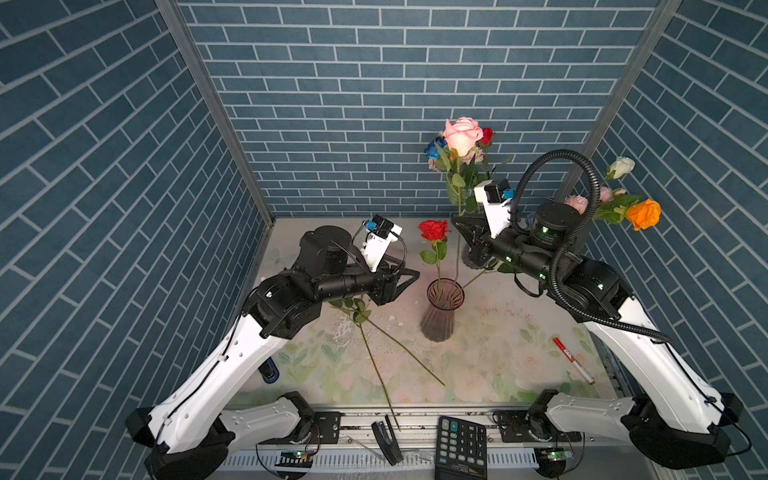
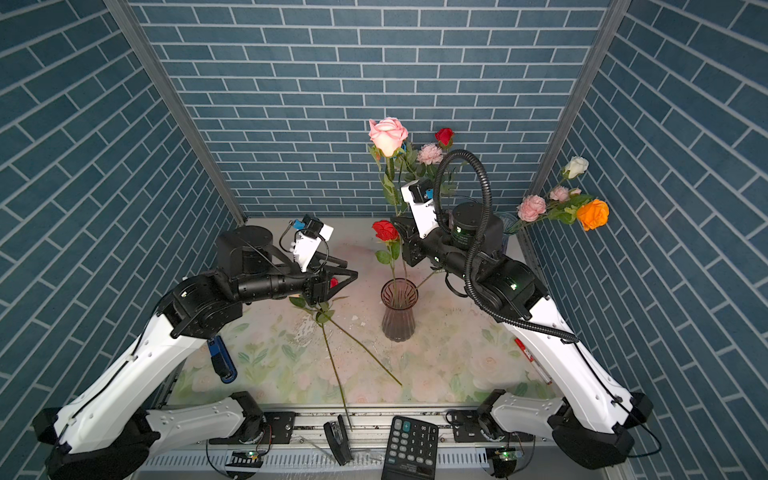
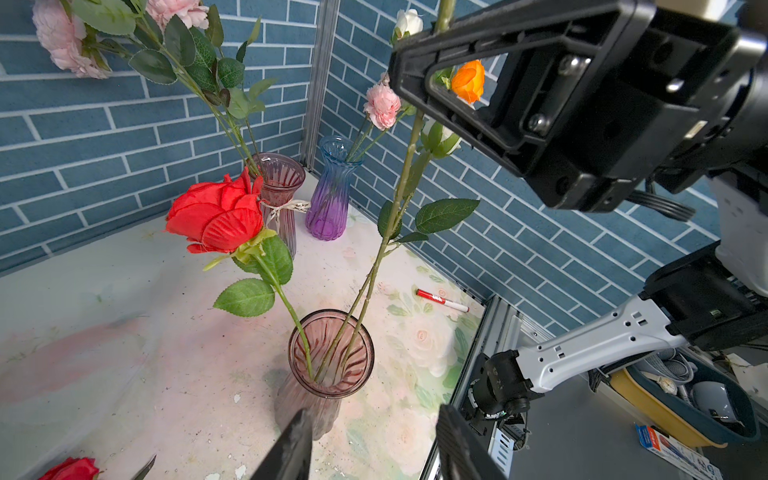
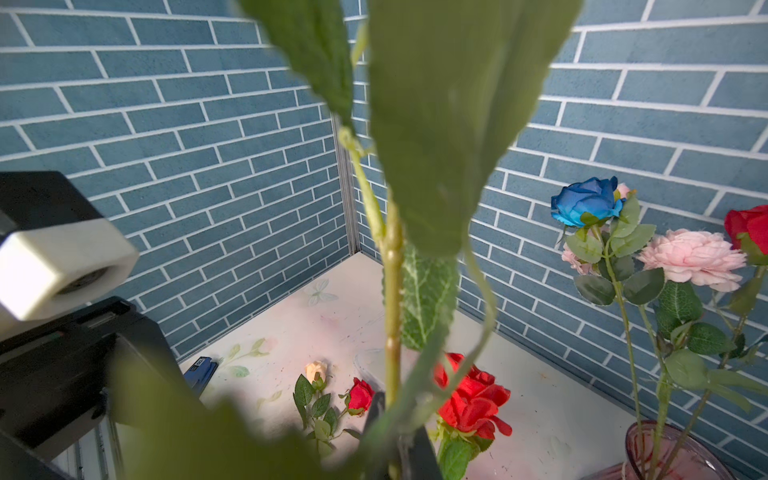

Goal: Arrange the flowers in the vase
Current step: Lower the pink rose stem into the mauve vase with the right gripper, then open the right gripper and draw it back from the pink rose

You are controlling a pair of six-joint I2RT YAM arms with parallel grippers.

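In both top views: ribbed smoky-pink glass vase [image 1: 444, 309] upright at mid-table, short-stemmed red fabric rose [image 1: 433, 230] in it, bloom up. Large pink fabric rose [image 1: 462, 133] on a long green stem, axis near upright, bloom high toward the back wall, foot down in the vase mouth; right gripper [image 1: 459, 222] clamped shut on that stem above the rim. Left gripper [image 1: 409, 278] just left of the vase, over two loose long-stemmed flowers [image 1: 358, 311] flat on the floral table mat [image 1: 498, 365], stems fanning toward the near edge, blooms mostly hidden under the arm. Behind, bunch with blue rose [image 1: 435, 147]; at right, bunch with orange rose [image 1: 643, 214]; their vases largely masked by the right arm. Red marker pen [image 1: 573, 360], black calculator [image 1: 461, 446], black stapler [image 1: 386, 442] toward the near side.

Left wrist view: left fingers [image 3: 291, 449] apart, nothing between them, vase beyond the gap. Only here: another stem in that vase, bearing a pale closed bud [image 3: 440, 139]; back vases, one smoky-pink with a ribbon [image 3: 280, 183], one blue-to-purple [image 3: 332, 187]. Right gripper's black frame across the pink rose's stem.

Right wrist view: held stem straight up the middle between closed fingers [image 4: 417, 455], blurred leaves over much of the frame. Past them, peach bud [image 4: 316, 370] and small red rose [image 4: 360, 395] lying on the table.
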